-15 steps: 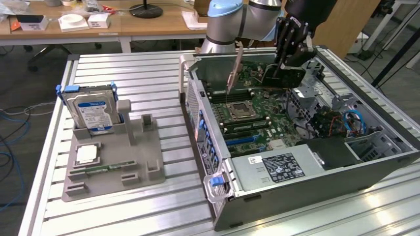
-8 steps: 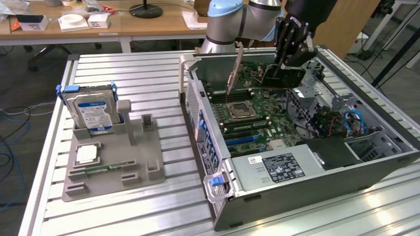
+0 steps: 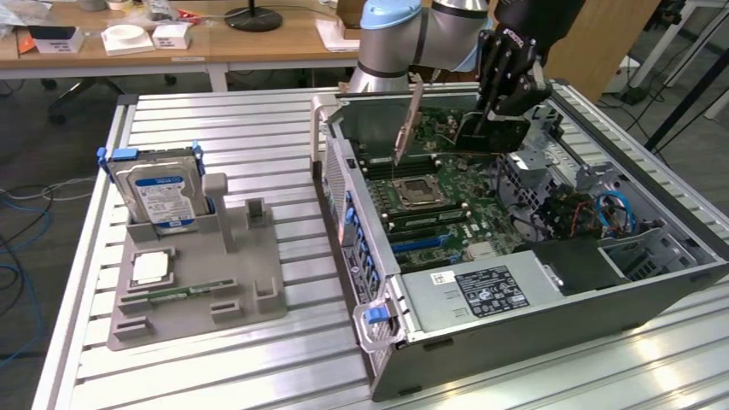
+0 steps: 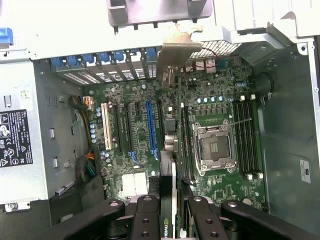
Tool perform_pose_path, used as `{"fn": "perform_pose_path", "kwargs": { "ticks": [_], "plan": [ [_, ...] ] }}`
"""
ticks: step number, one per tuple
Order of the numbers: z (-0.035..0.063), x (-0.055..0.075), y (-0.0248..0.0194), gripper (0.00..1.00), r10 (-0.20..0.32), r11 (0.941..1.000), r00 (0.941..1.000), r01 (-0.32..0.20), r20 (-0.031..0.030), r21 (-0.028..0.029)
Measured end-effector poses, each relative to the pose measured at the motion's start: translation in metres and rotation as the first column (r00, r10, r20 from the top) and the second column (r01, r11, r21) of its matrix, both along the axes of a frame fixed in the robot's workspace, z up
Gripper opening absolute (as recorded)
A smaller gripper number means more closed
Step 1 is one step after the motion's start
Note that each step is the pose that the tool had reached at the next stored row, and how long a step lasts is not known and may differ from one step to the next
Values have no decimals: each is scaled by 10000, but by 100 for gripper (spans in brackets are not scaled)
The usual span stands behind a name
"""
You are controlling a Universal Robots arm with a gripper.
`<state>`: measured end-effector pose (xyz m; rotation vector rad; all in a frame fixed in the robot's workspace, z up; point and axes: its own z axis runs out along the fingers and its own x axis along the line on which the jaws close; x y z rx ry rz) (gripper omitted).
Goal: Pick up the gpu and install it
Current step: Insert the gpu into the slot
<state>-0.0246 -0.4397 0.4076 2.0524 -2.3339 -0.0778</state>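
Black fingers (image 4: 147,215) of the gripper (image 4: 170,207) were closest. They were partly closed and squeezed the gpu (image 4: 168,222), one finger on each flat side. The card stood on its thin edge and was held tight. It hung up in the air inside the open computer case (image 3: 513,342), above the green motherboard (image 3: 445,205) and near the blue slot (image 4: 150,127). Its silver end (image 3: 405,128) pointed sideways. The case lay on the bench (image 3: 228,359).

exterior: high oblique, far | wrist: close, down into case (image 4: 287,125) | shared: motherboard (image 3: 456,192) (image 4: 215,187)
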Motion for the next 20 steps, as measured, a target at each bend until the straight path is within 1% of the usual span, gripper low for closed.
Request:
{"fn": "perform_pose_path", "kwargs": {
  "ticks": [20],
  "plan": [
    [0,2,0,26,360,9994,9994,-360,-1,0]
  ]
}}
